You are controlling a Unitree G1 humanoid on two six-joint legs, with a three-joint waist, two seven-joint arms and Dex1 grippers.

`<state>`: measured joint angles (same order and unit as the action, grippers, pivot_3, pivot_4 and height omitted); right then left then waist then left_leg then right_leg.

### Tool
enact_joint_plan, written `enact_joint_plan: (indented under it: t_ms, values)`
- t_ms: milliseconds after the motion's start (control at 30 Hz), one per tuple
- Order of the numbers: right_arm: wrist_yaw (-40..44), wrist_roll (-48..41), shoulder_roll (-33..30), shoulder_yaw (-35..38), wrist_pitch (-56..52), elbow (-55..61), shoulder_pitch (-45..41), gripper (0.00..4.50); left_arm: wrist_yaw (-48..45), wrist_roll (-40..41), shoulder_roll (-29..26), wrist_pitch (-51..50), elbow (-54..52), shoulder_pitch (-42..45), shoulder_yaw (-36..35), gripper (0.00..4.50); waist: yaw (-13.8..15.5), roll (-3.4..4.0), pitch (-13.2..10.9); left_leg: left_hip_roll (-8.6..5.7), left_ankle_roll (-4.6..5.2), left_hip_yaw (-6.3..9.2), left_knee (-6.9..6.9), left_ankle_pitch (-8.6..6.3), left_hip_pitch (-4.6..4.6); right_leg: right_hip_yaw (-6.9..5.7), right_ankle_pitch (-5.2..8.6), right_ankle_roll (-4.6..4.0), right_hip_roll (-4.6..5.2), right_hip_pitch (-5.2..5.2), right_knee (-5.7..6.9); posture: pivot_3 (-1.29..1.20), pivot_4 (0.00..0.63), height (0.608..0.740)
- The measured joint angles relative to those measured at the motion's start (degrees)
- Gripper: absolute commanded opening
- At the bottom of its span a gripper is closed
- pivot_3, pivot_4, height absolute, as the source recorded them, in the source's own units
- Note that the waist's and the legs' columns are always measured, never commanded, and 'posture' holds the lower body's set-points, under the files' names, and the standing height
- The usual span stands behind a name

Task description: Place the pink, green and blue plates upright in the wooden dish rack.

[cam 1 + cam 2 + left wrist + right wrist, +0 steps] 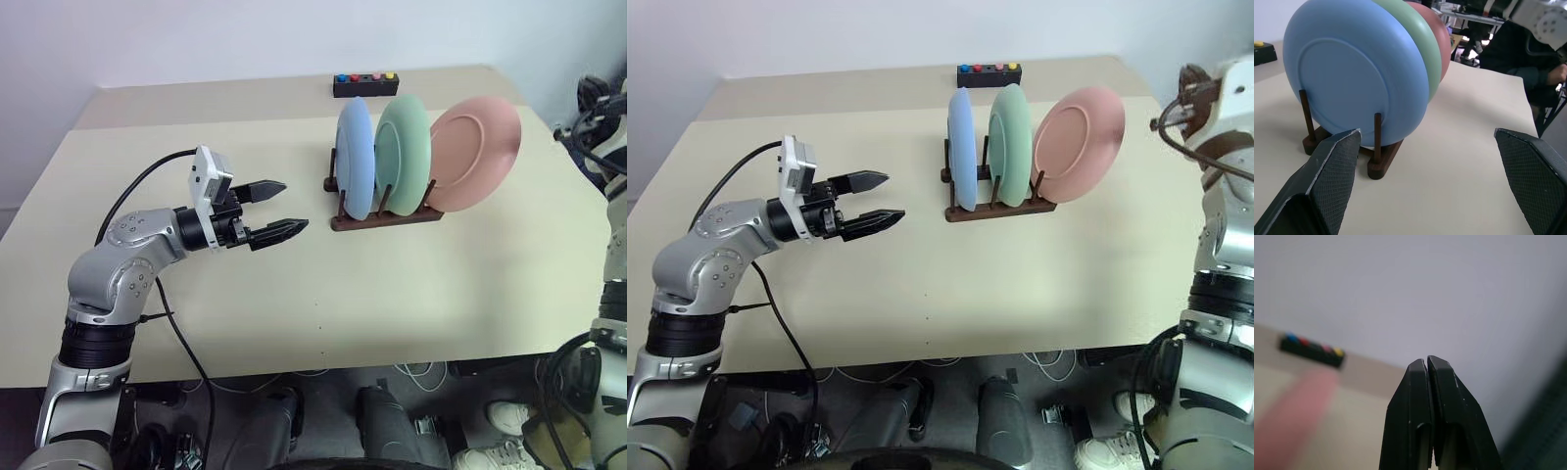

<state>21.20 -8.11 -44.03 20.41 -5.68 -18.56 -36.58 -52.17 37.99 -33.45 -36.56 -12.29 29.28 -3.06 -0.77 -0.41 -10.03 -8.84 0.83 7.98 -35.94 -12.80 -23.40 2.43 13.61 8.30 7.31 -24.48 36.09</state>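
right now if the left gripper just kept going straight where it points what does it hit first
Most likely the blue plate standing in the wooden dish rack: the open left gripper looks at its face, with bare table between. Depth is hard to judge, so it might clip a rack peg first.

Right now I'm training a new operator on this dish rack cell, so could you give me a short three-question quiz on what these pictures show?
1. True or false: all three plates stand in the wooden dish rack.
2. Which plate is nearest the left pincer? A) pink plate B) green plate C) blue plate
3. Fill in: the right pincer is ____, holding nothing.

Key:
1. True. The blue plate, green plate and pink plate all stand in it, the pink one leaning outward.
2. C.
3. Shut.
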Motion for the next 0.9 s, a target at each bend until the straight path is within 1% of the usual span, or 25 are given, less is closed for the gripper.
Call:
enact_joint_plan:
  t_ms: [133, 267, 733, 900]
  values:
    - [0.2, 2.2, 0.1, -2.4, -0.2, -2.3, 3.4, 0.04, -0.1, 0.0, 0.0, 0.0, 0.0, 0.1, 0.0, 4.50, -0.2, 0.00, 0.0, 0.01, -0.02, -0.02, 0.00, 0.02, 0.02, 0.04, 0.00, 0.00, -0.03, 0.00, 0.02, 0.00, 0.150, 0.740]
    - [3.6, -0.4, 1.9, -2.5, -1.5, -2.4, 4.7, 0.04, -0.1, 0.0, 0.0, 0.0, 0.0, 0.2, 0.0, 4.50, -0.1, 0.00, 0.0, 0.01, -0.02, -0.02, -0.02, 0.01, 0.02, 0.05, 0.00, 0.00, -0.03, 0.02, 0.02, 0.00, 0.150, 0.740]
    - [10.9, -7.5, 3.0, -2.6, -7.9, 6.9, 5.1, 0.04, -0.1, 0.0, 0.0, 0.9, 0.0, 0.3, -0.1, 4.50, 0.0, 0.00, 0.0, 0.02, -0.01, -0.02, -0.04, 0.01, 0.01, 0.04, 0.00, 0.00, -0.03, 0.02, 0.02, 0.00, 0.150, 0.740]
    - [14.1, -11.2, 3.7, -3.3, -9.2, 12.0, 5.1, 0.04, -0.1, 0.0, 0.0, 1.0, 0.0, 0.3, -0.1, 4.50, 0.0, 0.00, 0.0, 0.02, -0.01, -0.02, -0.04, 0.01, 0.01, 0.04, 0.00, 0.00, -0.03, 0.02, 0.02, 0.00, 0.150, 0.740]
